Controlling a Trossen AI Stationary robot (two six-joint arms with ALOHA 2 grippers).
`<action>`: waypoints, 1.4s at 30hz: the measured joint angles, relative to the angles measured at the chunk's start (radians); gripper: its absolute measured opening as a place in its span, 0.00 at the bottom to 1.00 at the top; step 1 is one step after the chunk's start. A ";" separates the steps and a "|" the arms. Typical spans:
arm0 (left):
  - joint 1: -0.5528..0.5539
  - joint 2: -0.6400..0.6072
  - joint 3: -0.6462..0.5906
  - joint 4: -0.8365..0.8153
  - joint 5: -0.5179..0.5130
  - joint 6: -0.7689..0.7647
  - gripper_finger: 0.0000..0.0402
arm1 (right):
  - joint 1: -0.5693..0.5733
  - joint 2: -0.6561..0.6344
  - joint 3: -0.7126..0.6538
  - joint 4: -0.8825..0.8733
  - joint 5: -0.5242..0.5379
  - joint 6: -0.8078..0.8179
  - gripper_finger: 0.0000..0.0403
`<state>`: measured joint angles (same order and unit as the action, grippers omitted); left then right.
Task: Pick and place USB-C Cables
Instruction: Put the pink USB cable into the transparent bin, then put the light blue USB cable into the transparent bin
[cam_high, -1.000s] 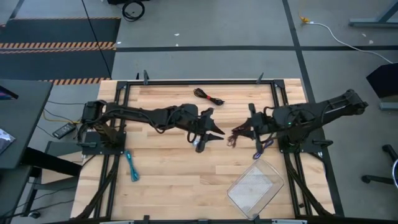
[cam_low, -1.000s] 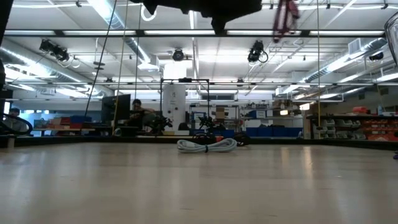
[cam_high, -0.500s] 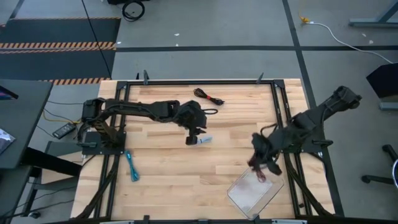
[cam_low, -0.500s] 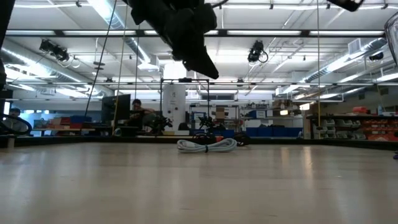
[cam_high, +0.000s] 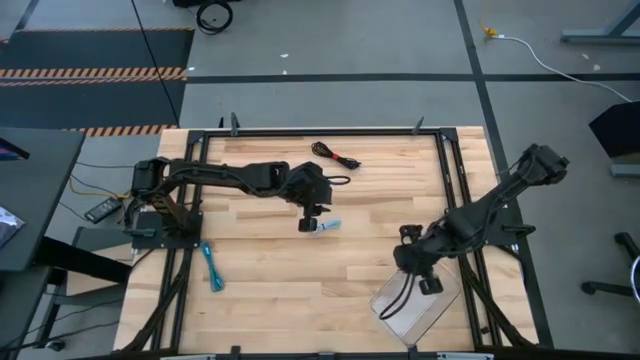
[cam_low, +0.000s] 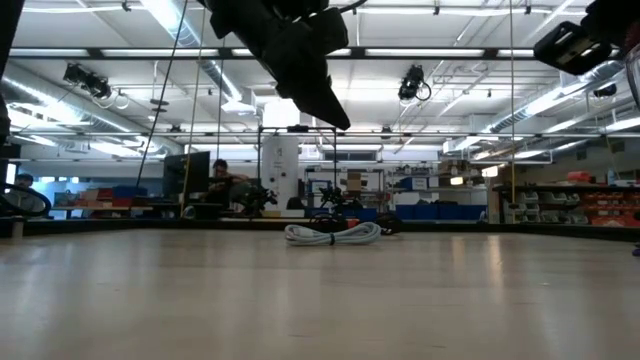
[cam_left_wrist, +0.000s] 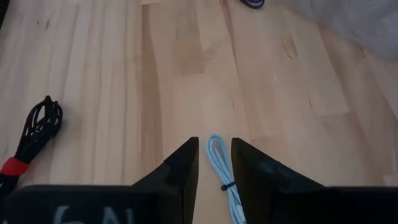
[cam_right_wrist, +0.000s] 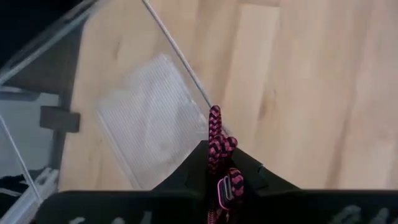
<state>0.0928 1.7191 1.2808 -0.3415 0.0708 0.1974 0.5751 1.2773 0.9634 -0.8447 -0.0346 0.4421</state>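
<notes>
1. The right gripper (cam_right_wrist: 219, 163), jaws clamped on the maroon cable (cam_right_wrist: 214, 134), has moved over the clear tray's (cam_high: 440, 306) far corner.
2. The left gripper (cam_left_wrist: 213, 163) stays put, jaws apart, the pale blue cable (cam_left_wrist: 219, 160) lying between them on the worktop (cam_high: 270, 270).

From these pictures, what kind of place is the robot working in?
Probably a big robotics lab or workshop. Beyond the wooden table, the low view shows rows of ceiling strip lights, shelves of bins and a person seated at a workstation.
</notes>
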 joint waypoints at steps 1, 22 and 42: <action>0.002 0.000 0.000 0.000 0.000 0.000 0.26 | 0.000 0.011 0.000 0.018 -0.023 0.004 0.10; 0.008 0.000 0.000 -0.001 0.000 -0.002 0.26 | -0.047 0.057 0.000 0.151 -0.220 0.011 0.40; 0.031 0.121 -0.012 -0.024 -0.072 -0.037 0.44 | -0.089 0.055 0.000 0.187 -0.233 0.182 0.43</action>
<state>0.1236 1.8401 1.2690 -0.3651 -0.0016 0.1609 0.4865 1.3326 0.9639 -0.6577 -0.2676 0.6245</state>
